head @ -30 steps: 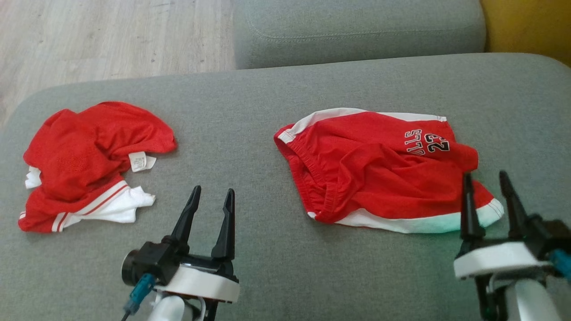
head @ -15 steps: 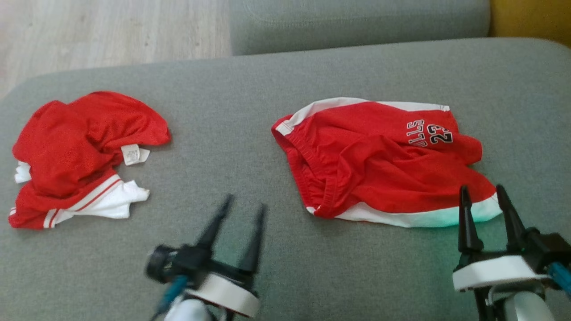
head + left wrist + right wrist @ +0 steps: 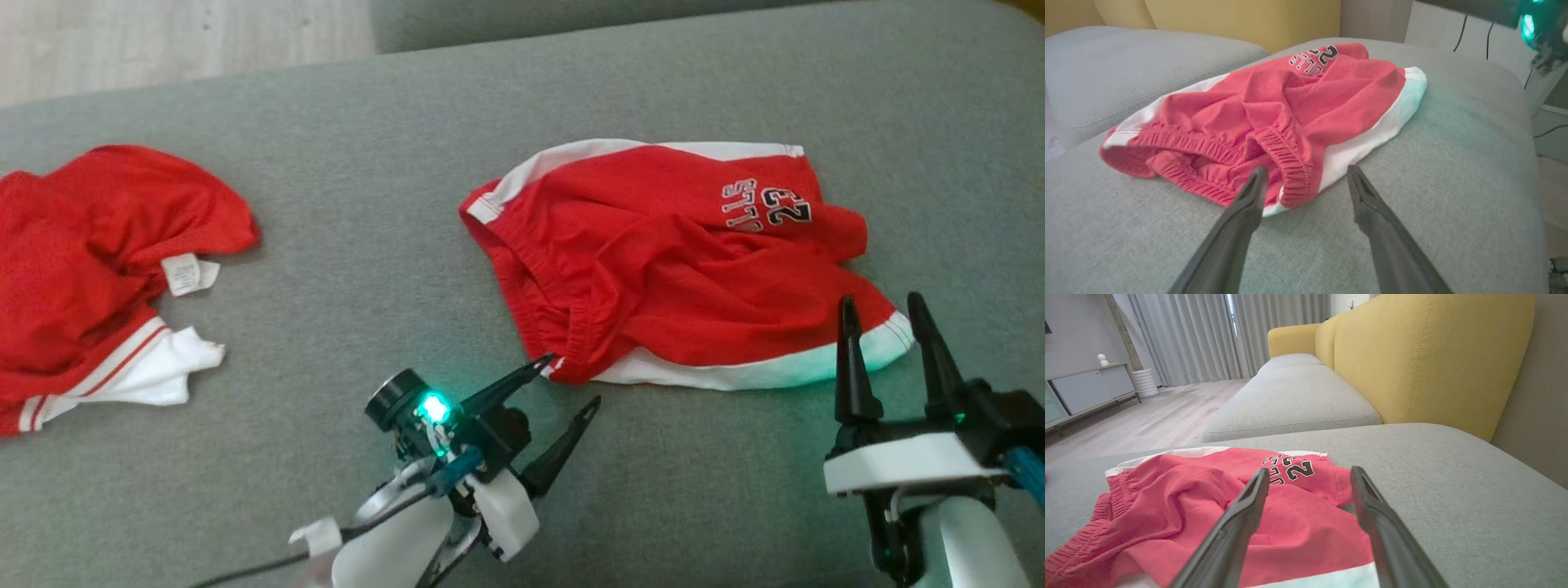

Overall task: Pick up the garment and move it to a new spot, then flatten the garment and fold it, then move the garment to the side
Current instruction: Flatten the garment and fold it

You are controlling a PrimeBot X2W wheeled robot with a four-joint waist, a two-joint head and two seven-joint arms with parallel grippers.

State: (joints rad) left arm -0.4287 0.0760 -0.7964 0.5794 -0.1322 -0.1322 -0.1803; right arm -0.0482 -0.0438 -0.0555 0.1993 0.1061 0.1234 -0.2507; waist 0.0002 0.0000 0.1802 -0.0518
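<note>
The garment, crumpled red shorts with white side stripes and a printed "23", lies on the grey sofa cushion. My left gripper is open and angled to the right, its tips at the shorts' near waistband corner. In the left wrist view the elastic waistband of the shorts lies just beyond that open gripper. My right gripper is open, fingers over the shorts' near right white hem. In the right wrist view the shorts spread under the open right gripper.
A second red and white garment with a white label lies bunched at the cushion's left end. Wooden floor lies beyond the far left edge. A second grey cushion and a yellow backrest stand behind.
The head camera has tilted down and to the right. My left gripper swung right and turned toward the shorts' waistband corner. The right gripper stays open over the hem.
</note>
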